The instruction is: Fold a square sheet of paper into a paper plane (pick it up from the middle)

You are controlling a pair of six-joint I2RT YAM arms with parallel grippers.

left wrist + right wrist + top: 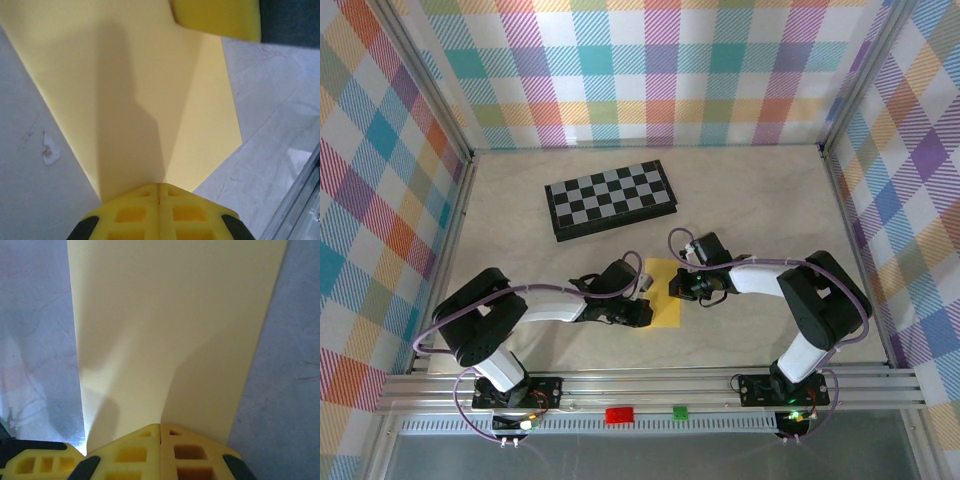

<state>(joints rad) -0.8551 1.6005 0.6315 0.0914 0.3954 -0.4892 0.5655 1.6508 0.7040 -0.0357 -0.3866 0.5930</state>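
The left gripper (pixel 642 312) and right gripper (pixel 676 288), both closed tight, meet the square sheet of paper (pixel 660 272) on the surface (pixel 760 200), just arm-side of the chessboard (pixel 611 198). A clean crease likely needs even, aligned pressure.

Square sheet of paper (pixel 665 305): sides under left tool (pixel 647 313) and right tool (pixel 673 288), far edge beyond wrist frames.

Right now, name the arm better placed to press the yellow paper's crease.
Probably left: the left pincer, shut, sits at the end of the crease in the yellow paper; the right pincer, shut, rests on a flat stretch.
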